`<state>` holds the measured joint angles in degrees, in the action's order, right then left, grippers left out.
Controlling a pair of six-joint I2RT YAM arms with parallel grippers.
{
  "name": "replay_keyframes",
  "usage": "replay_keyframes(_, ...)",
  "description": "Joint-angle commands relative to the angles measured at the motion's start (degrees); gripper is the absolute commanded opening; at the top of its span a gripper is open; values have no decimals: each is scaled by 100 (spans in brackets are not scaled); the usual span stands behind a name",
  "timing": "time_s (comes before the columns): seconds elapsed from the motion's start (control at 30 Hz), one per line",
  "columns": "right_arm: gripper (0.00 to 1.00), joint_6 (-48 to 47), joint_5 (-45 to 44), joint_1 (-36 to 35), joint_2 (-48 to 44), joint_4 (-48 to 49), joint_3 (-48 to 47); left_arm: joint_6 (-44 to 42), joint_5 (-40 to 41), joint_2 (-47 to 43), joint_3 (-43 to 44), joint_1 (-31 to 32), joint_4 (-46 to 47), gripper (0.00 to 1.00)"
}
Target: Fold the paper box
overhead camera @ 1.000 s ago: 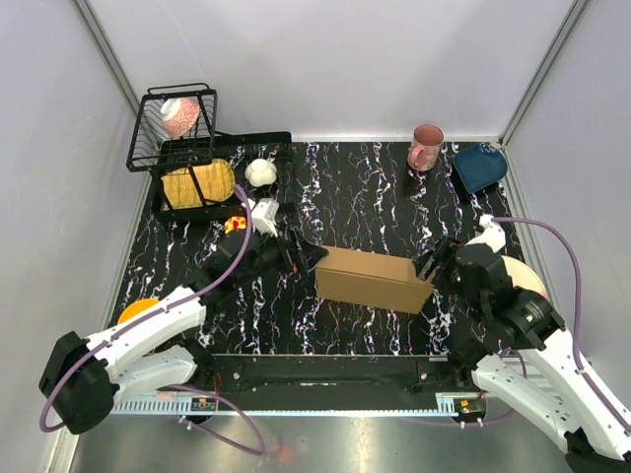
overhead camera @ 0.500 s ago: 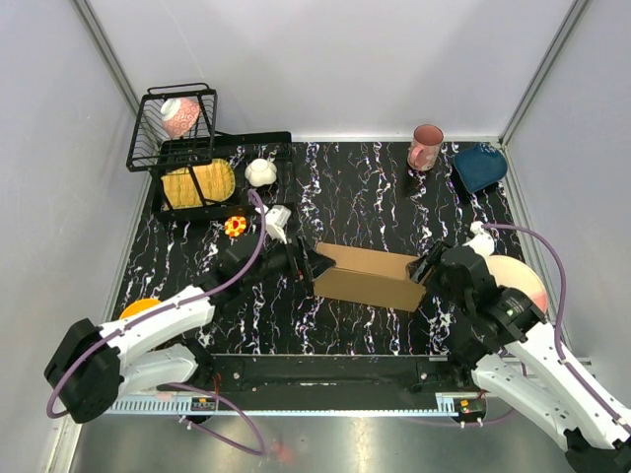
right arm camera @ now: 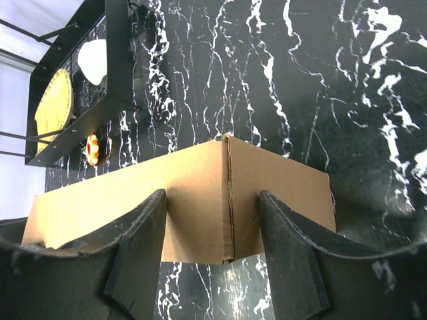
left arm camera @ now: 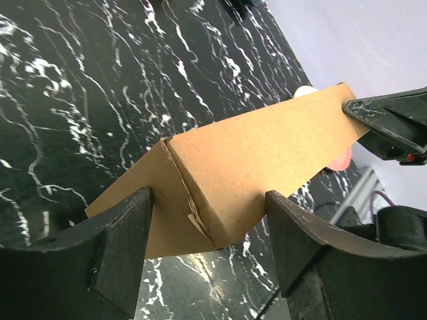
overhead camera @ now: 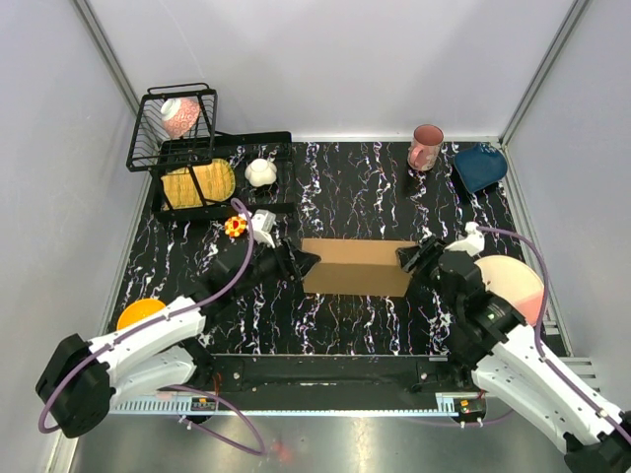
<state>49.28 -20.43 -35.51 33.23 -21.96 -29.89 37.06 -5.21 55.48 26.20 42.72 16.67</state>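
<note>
The paper box (overhead camera: 357, 266) is plain brown cardboard and is held up above mid-table between my two grippers. My left gripper (overhead camera: 302, 263) is at its left end. In the left wrist view the open gripper (left arm camera: 210, 230) straddles a creased corner of the box (left arm camera: 253, 167). My right gripper (overhead camera: 410, 258) is at the box's right end. In the right wrist view that gripper (right arm camera: 212, 230) is closed on the box, its fingers on either side of a vertical corner seam. The right gripper's fingers (left arm camera: 393, 123) also show at the far end in the left wrist view.
A black wire rack (overhead camera: 177, 133) with a yellow plate (overhead camera: 197, 182) stands at the far left, with a white object (overhead camera: 260, 172) and a small red-yellow toy (overhead camera: 235, 227) nearby. A pink mug (overhead camera: 426, 148) and a blue dish (overhead camera: 480, 166) are far right. A peach plate (overhead camera: 515, 281) lies right, an orange disc (overhead camera: 138, 313) left.
The box has swung from a slanted pose to square with the table and shifted slightly away. The left gripper barely moved, the right one went leftward and farther out.
</note>
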Motion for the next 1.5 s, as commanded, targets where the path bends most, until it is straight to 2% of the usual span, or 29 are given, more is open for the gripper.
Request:
replay_keyframes(0.0, 45, -418, 954, -114, 919, 638, 352, -558, 90, -213, 17, 149, 521, 68)
replay_keyframes(0.1, 45, -892, 716, -114, 1473, 1306, 203, -1024, 433, -126, 262, 114, 724, 69)
replay_keyframes(0.27, 45, -1306, 680, -114, 2397, 2359, -157, -1254, 504, 462, 877, -114, 1004, 70)
replay_keyframes(0.4, 44, -1447, 750, -106, 3082, 2757, -473, -1377, 408, 989, 1370, -238, 1067, 70)
replay_keyframes(0.47, 42, -1447, 916, -114, 3128, 2750, -562, -1359, 276, 1061, 1581, -247, 892, 68)
replay_keyframes(0.57, 42, -1325, 1075, -123, 2814, 2513, -308, -1184, 257, 869, 1249, -133, 838, 65)
replay_keyframes(0.63, 42, -1096, 1102, -114, 2488, 2416, 148, -974, 424, 509, 619, 77, 978, 63)
replay_keyframes(0.8, 43, -552, 1260, -132, 924, 1512, 914, -543, 1266, -754, -421, 570, 760, 59)
replay_keyframes(0.87, 47, -472, 1252, -141, 328, 985, 932, -323, 1426, -1143, -694, 807, 401, 59)
replay_keyframes(0.9, 57, -402, 1182, -141, 150, 765, 819, -279, 1818, -1598, -703, 878, 112, 61)
replay_keyframes(0.93, 61, -401, 990, -141, -26, 406, 722, -191, 2100, -1889, -643, 974, -492, 66)
replay_keyframes(0.97, 64, -393, 892, -149, -375, 289, 643, -164, 2356, -2214, -616, 966, -724, 82)
replay_keyframes(1.0, 67, -349, 787, -141, -527, 175, 433, -199, 2906, -2861, -572, 975, -909, 88)
replay_keyframes(1.07, 74, -357, 540, -141, -686, -54, 160, -409, 3393, -3375, -309, 958, -1270, 98)
replay_keyframes(1.13, 76, -401, 504, -141, -608, -238, -244, -646, 3764, -3658, 155, 940, -1647, 99)
replay_keyframes(1.23, 77, -419, 540, -141, -309, -335, -439, -613, 3563, -3387, 499, 940, -2165, 99)
replay_keyframes(1.47, 75, -270, 873, -141, 156, -519, -105, 450, 2851, -2123, 254, 949, -2668, 99)
